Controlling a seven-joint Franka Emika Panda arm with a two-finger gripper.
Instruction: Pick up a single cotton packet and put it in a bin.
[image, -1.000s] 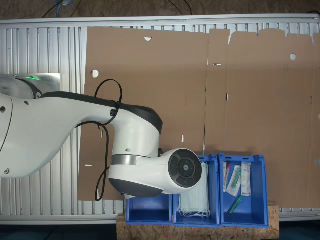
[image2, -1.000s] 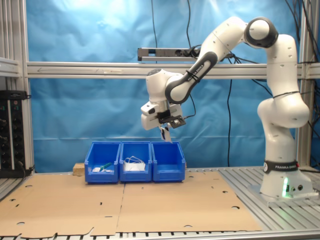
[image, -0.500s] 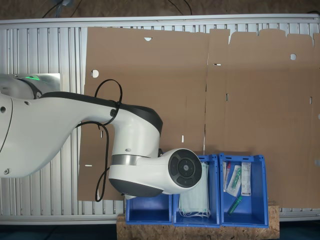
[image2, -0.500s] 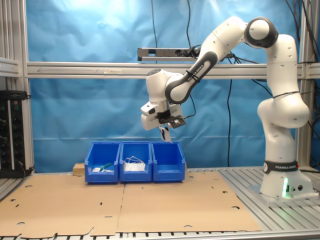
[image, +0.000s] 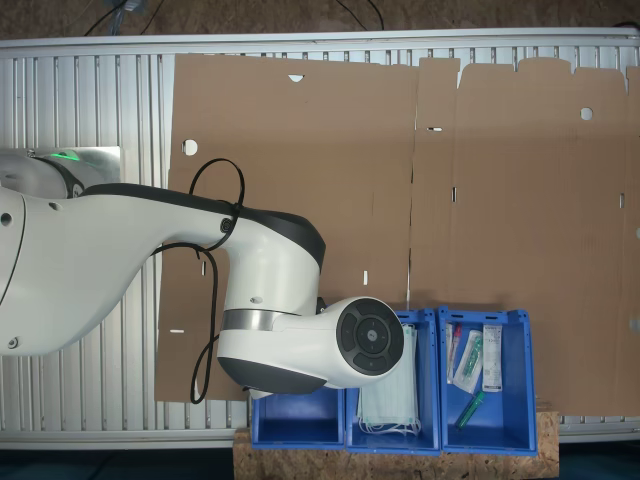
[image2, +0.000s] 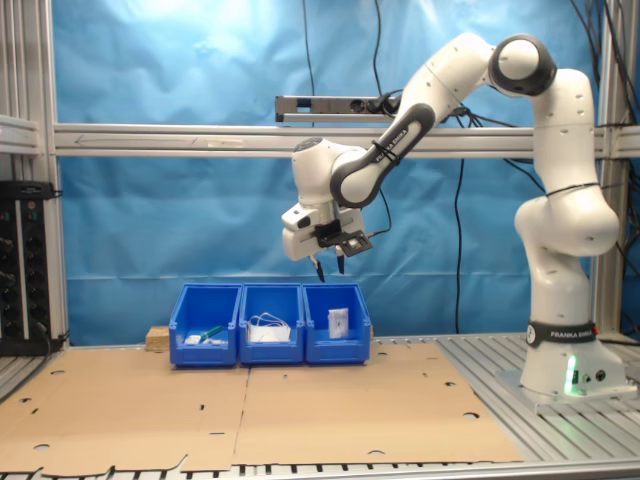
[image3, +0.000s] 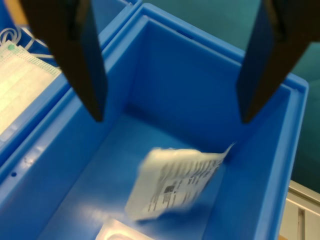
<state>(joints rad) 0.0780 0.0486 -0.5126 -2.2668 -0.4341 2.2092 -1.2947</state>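
My gripper (image2: 328, 266) hangs open in the air above the bin (image2: 337, 341), the blue crate at the row's end nearest the arm's base. In the second exterior view the cotton packet (image2: 338, 322) shows inside this bin, below the fingers and apart from them. Through the wrist view the white packet with black print (image3: 175, 182) is blurred and tilted over the bin's floor, between the bin's blue walls (image3: 165, 65). Both dark fingers (image3: 82, 60) stand wide apart with nothing between them. In the first exterior view the arm covers part of this bin (image: 295, 420).
Beside it stand a blue crate with pale green masks (image2: 270, 340) (image: 392, 400) and another with syringes and narrow packets (image2: 205, 340) (image: 485, 380). A clear packet's corner (image3: 122, 232) lies on the bin's floor. Brown cardboard (image2: 300, 400) covers the table in front.
The gripper has opened and let go of the cotton packet. The packet has dropped from the fingers into the bin below. The arm has stayed where it was.
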